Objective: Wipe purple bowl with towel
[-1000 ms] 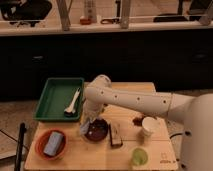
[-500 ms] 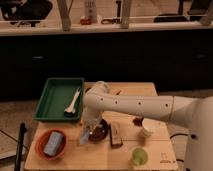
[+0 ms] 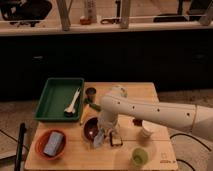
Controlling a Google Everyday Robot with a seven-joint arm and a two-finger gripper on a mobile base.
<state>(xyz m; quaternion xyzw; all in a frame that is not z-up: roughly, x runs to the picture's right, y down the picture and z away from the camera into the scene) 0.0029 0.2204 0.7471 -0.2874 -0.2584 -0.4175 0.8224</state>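
Gripper on the glossy white arm is sitting at the right rim of the round dark maroon-purple bowl, just above the small pale grey-blue cloth towel. The rectangular plastic tray is showing plain green. The round orange-red bowl is carrying a light blue block. The wooden table is reading pale tan.

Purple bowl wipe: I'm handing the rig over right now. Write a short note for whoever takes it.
End effector: low over the table, at the right edge of the purple bowl. Its grip is closed on the towel.
Towel: directly under the end effector, against the bowl's right rim.
Nearby: orange bowl to the front left, dark object just right of the towel.
Done: the towel is at the bowl.
Left: wipe the bowl's inside. Whether any of it is wiped does not show.
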